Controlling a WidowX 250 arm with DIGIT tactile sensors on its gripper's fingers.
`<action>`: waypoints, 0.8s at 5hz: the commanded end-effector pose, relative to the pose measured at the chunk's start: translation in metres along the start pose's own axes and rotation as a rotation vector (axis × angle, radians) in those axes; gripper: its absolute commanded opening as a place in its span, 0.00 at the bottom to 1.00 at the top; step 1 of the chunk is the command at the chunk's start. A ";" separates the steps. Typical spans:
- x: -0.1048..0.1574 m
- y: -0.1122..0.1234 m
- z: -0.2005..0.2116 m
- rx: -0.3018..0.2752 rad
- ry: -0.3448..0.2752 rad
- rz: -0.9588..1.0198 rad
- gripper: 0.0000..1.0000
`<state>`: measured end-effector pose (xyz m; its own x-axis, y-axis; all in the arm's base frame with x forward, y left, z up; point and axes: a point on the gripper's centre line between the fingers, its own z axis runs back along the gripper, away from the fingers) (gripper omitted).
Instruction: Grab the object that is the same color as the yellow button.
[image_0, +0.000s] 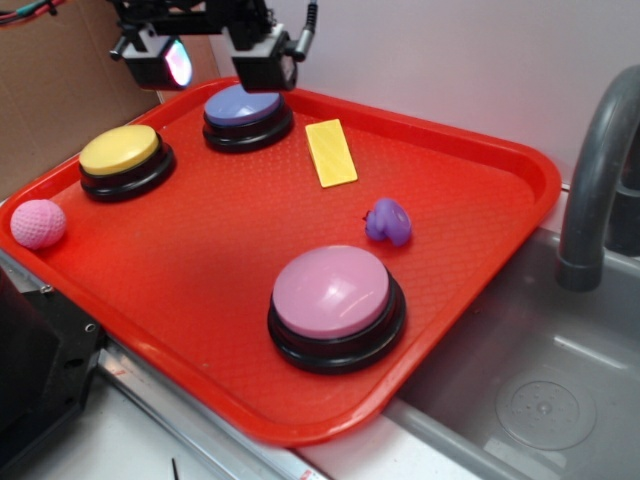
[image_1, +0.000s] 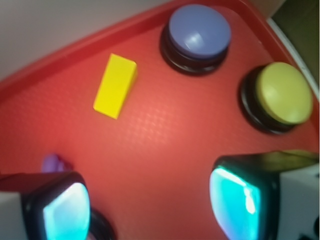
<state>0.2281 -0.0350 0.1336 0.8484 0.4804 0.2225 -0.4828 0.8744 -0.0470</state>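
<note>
Wrist view: purple toy (image_1: 52, 162) half hidden behind a finger (image_1: 47, 205); both fingers cut off below; all blurred

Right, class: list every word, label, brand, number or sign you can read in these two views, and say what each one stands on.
None: no readable text in either view.
The yellow block, yellow button, blue-purple button, pink button, purple toy, pink ball and red tray are all unmarked.
The gripper carries no visible label.
</note>
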 end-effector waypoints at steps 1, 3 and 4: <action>0.030 -0.005 -0.020 -0.075 -0.010 0.261 1.00; 0.048 -0.002 -0.036 0.003 -0.079 0.296 1.00; 0.060 -0.010 -0.049 0.011 -0.105 0.249 1.00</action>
<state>0.2830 -0.0125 0.0814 0.6819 0.6811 0.2665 -0.6937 0.7178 -0.0596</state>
